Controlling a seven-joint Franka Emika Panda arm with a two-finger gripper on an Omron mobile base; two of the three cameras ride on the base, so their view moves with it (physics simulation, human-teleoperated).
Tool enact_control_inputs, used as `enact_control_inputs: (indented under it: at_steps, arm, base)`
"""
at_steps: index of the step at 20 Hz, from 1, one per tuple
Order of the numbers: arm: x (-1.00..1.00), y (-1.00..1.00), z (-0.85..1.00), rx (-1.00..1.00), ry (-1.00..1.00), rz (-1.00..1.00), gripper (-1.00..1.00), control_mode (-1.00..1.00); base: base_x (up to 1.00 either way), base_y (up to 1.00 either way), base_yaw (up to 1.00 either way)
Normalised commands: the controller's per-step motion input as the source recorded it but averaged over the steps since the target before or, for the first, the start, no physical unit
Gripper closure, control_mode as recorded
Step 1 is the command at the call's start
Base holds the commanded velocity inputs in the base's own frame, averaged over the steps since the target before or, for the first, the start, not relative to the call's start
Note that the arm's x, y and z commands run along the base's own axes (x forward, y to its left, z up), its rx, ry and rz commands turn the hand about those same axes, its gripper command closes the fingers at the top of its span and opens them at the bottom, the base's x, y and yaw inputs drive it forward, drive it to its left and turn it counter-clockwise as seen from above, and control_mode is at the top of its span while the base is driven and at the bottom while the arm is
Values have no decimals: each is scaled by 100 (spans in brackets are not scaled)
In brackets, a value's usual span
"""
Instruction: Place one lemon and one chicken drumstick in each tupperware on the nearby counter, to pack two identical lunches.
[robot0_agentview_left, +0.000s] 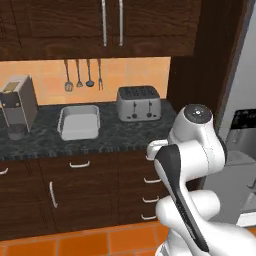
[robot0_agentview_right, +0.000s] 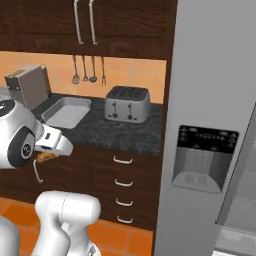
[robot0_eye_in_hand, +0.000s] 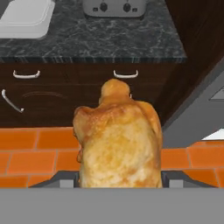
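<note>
Jaws: clenched on the golden-brown roasted chicken drumstick (robot0_eye_in_hand: 117, 140); you see it rising between the two dark finger tips at the bottom centre of the hand view, bone end pointing up the frame; a sliver of it also shows under the wrist at the left edge of the right base view.
Gripper (robot0_eye_in_hand: 118, 179): hanging in front of the dark brown drawers, over the orange tiled floor (robot0_eye_in_hand: 26, 153), short of the counter edge.
Counter: the dark speckled stone worktop (robot0_agentview_left: 125, 132) runs across the middle of the left base view.
Tupperware: one light-grey shallow rectangular tray (robot0_agentview_left: 79, 122) sits left of centre there, just beside the silver four-slot toaster (robot0_agentview_left: 138, 103); it looks bare inside.
Progress: by my reading early; you hold the first drumstick, nothing looks packed yet.
Hidden: the second tray, the lemons and the other drumstick; finger contact is masked by the meat.
</note>
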Motion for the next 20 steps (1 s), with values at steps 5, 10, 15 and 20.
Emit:
enact_control_inputs:
  at_steps: [5, 10, 15, 20]
  arm:
    - [0, 0, 0, 0, 0, 0, 100, 100]
    - [0, 0, 0, 0, 0, 0, 100, 100]
    - [0, 0, 0, 0, 0, 0, 100, 100]
    - [0, 0, 0, 0, 0, 0, 100, 100]
  base:
    - [15, 100, 5]
    - [18, 100, 3]
    - [7, 100, 4]
    - [10, 100, 3]
